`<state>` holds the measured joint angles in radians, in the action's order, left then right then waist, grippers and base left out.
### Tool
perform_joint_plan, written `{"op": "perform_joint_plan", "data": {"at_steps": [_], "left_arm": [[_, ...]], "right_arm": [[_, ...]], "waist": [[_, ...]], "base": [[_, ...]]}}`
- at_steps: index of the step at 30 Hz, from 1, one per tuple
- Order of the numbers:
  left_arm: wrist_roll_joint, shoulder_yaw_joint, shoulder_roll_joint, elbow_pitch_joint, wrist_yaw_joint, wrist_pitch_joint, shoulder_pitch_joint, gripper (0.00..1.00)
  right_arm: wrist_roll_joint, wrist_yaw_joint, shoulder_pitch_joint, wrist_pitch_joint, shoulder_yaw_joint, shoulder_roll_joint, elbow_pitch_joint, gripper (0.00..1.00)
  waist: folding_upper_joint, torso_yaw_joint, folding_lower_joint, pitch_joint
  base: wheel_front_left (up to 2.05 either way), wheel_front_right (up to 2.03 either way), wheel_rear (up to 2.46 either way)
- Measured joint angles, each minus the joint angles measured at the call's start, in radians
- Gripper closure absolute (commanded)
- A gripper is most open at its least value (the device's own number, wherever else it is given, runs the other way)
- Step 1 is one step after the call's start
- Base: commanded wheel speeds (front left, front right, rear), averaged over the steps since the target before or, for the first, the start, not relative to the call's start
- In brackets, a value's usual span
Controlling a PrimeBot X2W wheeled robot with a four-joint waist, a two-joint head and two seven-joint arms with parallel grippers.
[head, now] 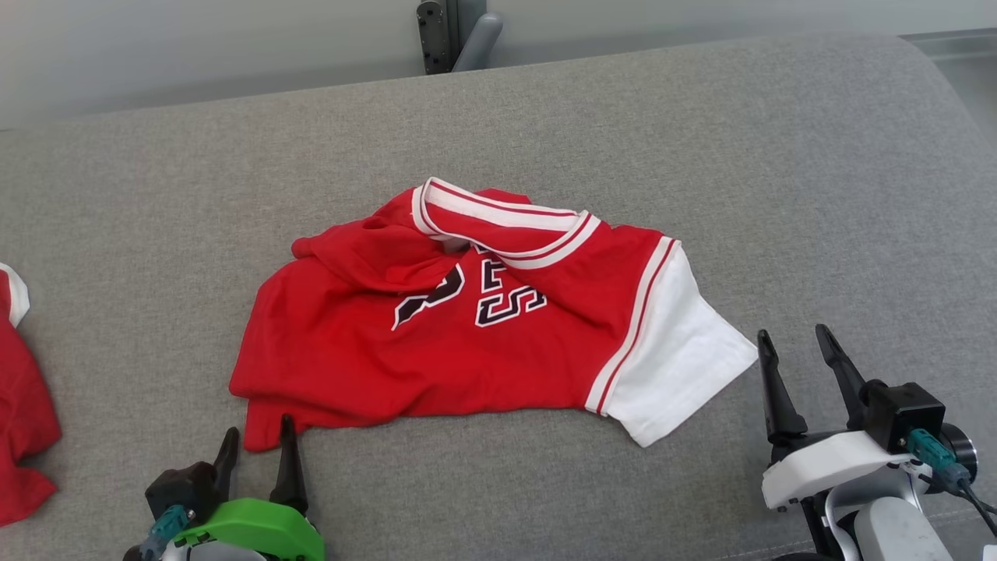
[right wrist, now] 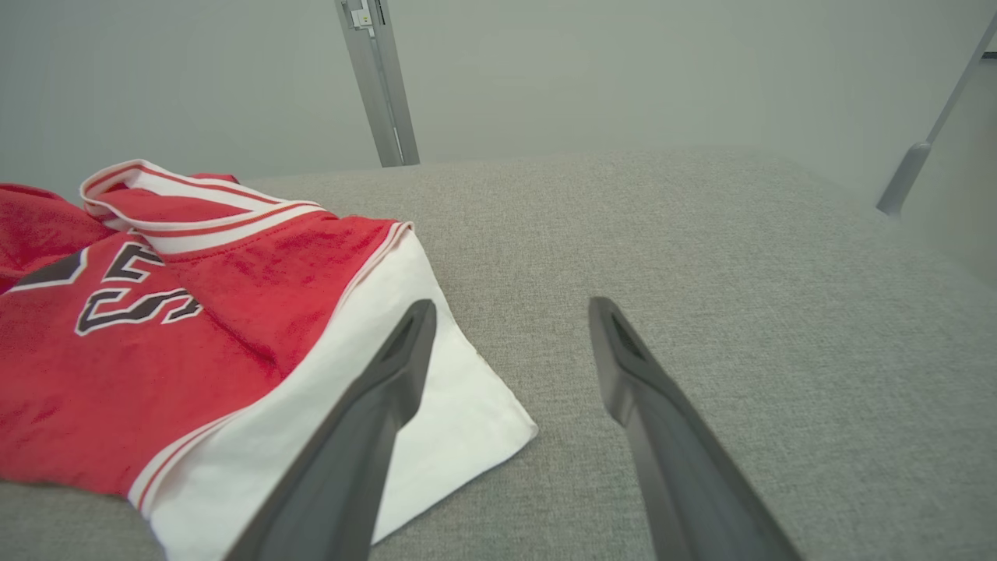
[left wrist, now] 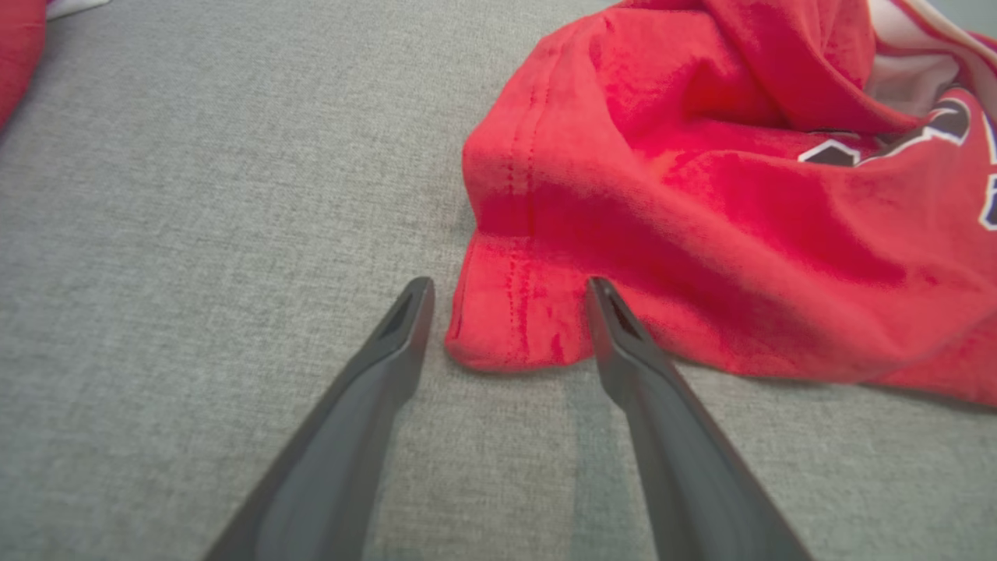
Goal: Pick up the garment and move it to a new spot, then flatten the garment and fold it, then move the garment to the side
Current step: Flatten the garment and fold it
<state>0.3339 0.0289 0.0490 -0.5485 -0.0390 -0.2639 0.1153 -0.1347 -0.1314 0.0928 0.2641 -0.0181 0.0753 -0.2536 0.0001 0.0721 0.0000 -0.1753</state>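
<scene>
Jersey (head: 350, 351) lay rumpled on grey cushion (head: 779, 195). L gripper (head: 258, 428) at hem (left wrist: 514, 327), R gripper (head: 794, 335) by sleeve (head: 678, 366), both jaws wide.

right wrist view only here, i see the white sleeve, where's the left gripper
Observer: The left gripper is open at the shirt's near hem corner, on the side away from that sleeve.
Operator: anything else on the cushion
Observer: A second red garment lies on the cushion further to the robot's left, apart from the shirt.
Operator: is that corner flat
Observer: No, one layer sticks out from under another there.
</scene>
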Motion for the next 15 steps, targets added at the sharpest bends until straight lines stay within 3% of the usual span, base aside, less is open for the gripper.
{"op": "perform_joint_plan", "data": {"at_steps": [15], "left_arm": [[0.007, 0.003, 0.0, 0.002, 0.014, -0.001, 0.011, 0.0]], "right_arm": [[0.029, 0.0, 0.091, 0.0, -0.034, -0.018, -0.218, 0.0]], "waist": [[0.0, -0.001, 0.0, -0.033]], "base": [[0.0, 0.0, 0.0]]}}
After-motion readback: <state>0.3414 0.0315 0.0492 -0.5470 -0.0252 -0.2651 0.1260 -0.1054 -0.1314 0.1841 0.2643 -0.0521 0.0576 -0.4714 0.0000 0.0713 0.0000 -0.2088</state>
